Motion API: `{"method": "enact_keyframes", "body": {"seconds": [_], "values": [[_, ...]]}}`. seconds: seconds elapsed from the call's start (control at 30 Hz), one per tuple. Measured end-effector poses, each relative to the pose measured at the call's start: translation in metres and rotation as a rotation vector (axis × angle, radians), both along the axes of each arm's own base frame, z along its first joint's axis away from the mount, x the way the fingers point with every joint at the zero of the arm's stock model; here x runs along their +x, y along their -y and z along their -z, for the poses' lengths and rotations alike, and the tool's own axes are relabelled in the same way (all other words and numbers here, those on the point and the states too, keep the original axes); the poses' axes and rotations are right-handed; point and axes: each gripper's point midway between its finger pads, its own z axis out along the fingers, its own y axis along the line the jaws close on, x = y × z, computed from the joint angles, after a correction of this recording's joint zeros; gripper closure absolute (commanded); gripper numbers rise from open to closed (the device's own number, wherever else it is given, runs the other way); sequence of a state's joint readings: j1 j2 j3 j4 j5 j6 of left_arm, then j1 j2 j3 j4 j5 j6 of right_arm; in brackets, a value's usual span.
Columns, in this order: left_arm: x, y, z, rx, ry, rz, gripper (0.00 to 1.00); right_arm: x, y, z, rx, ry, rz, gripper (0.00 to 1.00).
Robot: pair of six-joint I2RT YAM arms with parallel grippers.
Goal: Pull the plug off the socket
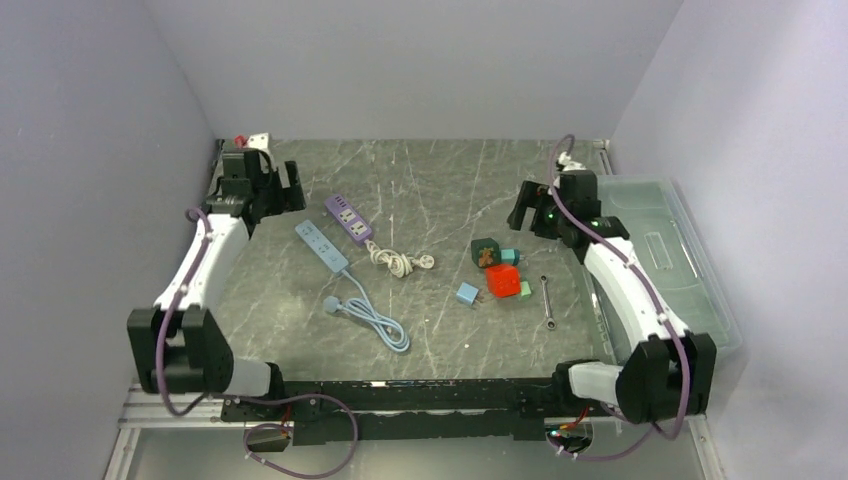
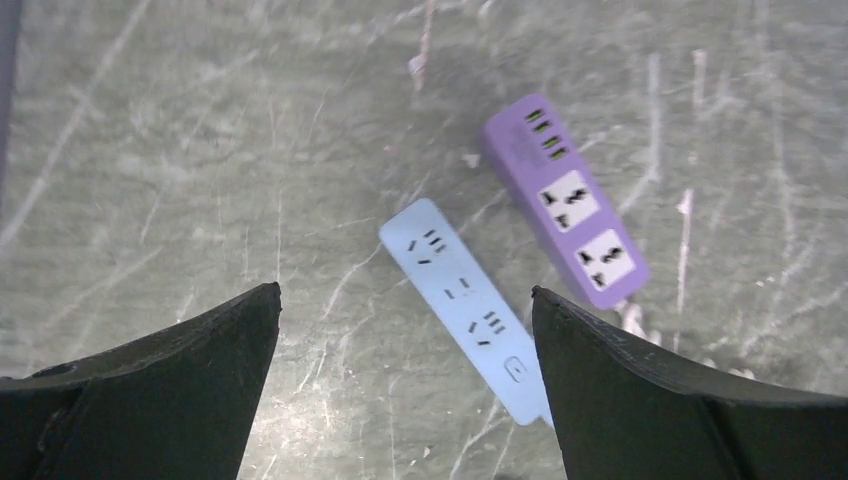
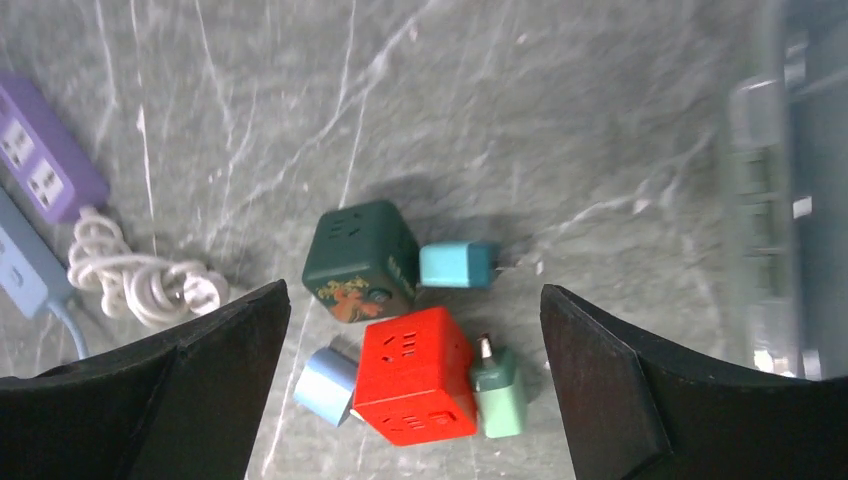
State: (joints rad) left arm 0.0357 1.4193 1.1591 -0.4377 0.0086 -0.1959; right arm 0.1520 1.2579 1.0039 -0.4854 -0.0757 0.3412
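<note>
A red cube socket [image 3: 418,372] lies between the fingers of my right gripper [image 3: 415,288], which hangs open well above it. A light blue plug [image 3: 325,385] lies by the cube's left side; from above, the light blue plug [image 1: 467,294] shows a small gap to the red cube [image 1: 503,281]. A green plug [image 3: 499,394] lies against the cube's right side, prong showing. A dark green cube socket [image 3: 358,256] has a teal plug [image 3: 456,265] beside it, prongs pointing away. My left gripper [image 2: 405,290] is open above a light blue power strip [image 2: 462,305] and a purple strip [image 2: 570,210].
A clear plastic bin [image 1: 660,240] stands along the right edge, close to my right arm. A wrench [image 1: 547,302] lies right of the cubes. A coiled white cord [image 1: 398,262] and a blue cable [image 1: 372,320] trail from the strips in the middle.
</note>
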Motion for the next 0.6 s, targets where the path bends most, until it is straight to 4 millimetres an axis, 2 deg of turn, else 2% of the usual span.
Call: {"method": "enact_keyframes", "body": {"seconds": [0.1, 0.17, 0.27, 0.33, 0.4, 0.47, 0.53, 0.6], "values": [[-0.010, 0.022, -0.037, 0.051, 0.113, 0.060, 0.00, 0.004, 0.017, -0.030, -0.014, 0.110, 0.044, 0.00], [-0.020, 0.032, -0.062, 0.071, 0.191, 0.087, 0.00, 0.006, 0.021, -0.060, -0.026, 0.235, 0.048, 0.00], [-0.038, 0.038, -0.098, 0.080, 0.314, 0.096, 0.00, 0.001, 0.029, -0.096, -0.056, 0.425, 0.061, 0.00], [-0.052, 0.038, -0.119, 0.076, 0.384, 0.096, 0.00, -0.006, 0.036, -0.108, -0.082, 0.522, 0.081, 0.00], [-0.063, 0.037, -0.132, 0.071, 0.435, 0.093, 0.00, -0.012, 0.042, -0.108, -0.103, 0.575, 0.098, 0.00], [-0.073, 0.036, -0.137, 0.065, 0.467, 0.088, 0.00, -0.017, 0.047, -0.097, -0.123, 0.582, 0.111, 0.00], [-0.079, 0.035, -0.133, 0.062, 0.467, 0.086, 0.00, -0.020, 0.050, -0.084, -0.140, 0.564, 0.116, 0.00], [-0.082, 0.035, -0.124, 0.059, 0.448, 0.084, 0.00, -0.020, 0.051, -0.081, -0.148, 0.556, 0.119, 0.00]]}}
